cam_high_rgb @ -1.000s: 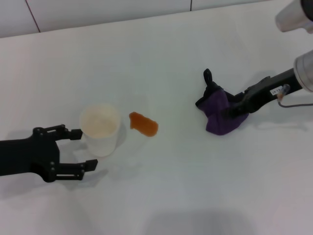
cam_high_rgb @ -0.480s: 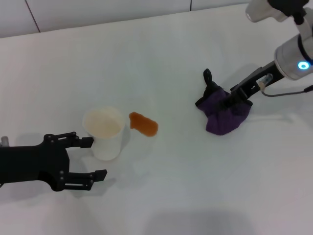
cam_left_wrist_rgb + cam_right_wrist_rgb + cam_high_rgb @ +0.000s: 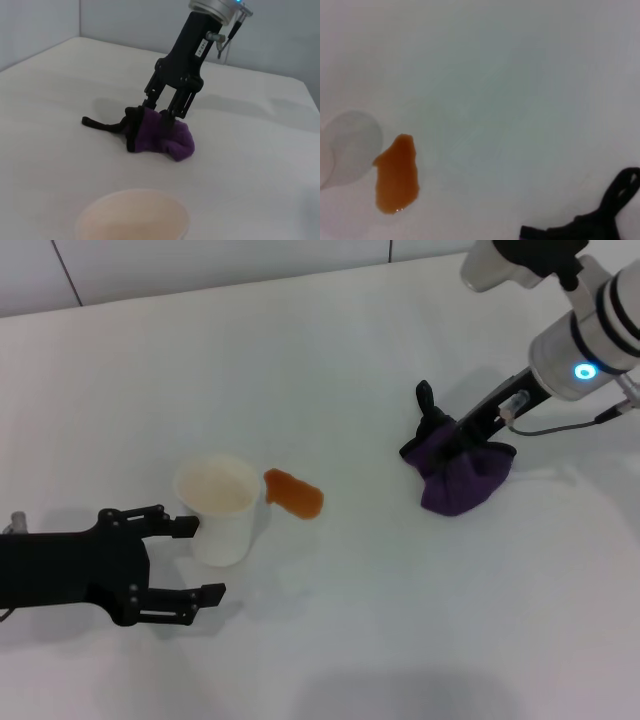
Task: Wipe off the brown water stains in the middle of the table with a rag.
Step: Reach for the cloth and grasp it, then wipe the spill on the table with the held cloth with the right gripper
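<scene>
The brown water stain [image 3: 294,493] is an orange-brown blob on the white table [image 3: 330,640], just right of a white paper cup [image 3: 221,508]. It also shows in the right wrist view [image 3: 396,174]. The purple rag [image 3: 462,478] with its black tail lies bunched on the table well to the right of the stain. My right gripper [image 3: 453,445] points down into the rag's top and is shut on it; the left wrist view shows this gripper [image 3: 161,113] and the rag [image 3: 167,137]. My left gripper [image 3: 198,558] is open and empty beside the cup's left side.
The paper cup stands almost touching the stain's left end; its rim fills the bottom of the left wrist view [image 3: 132,215]. The rag's black tail [image 3: 616,202] shows in the right wrist view. A wall runs along the table's far edge [image 3: 200,270].
My left gripper has moved right, up to the cup, and the cup has shifted slightly right. My right arm has swung more upright while its gripper stays on the rag.
</scene>
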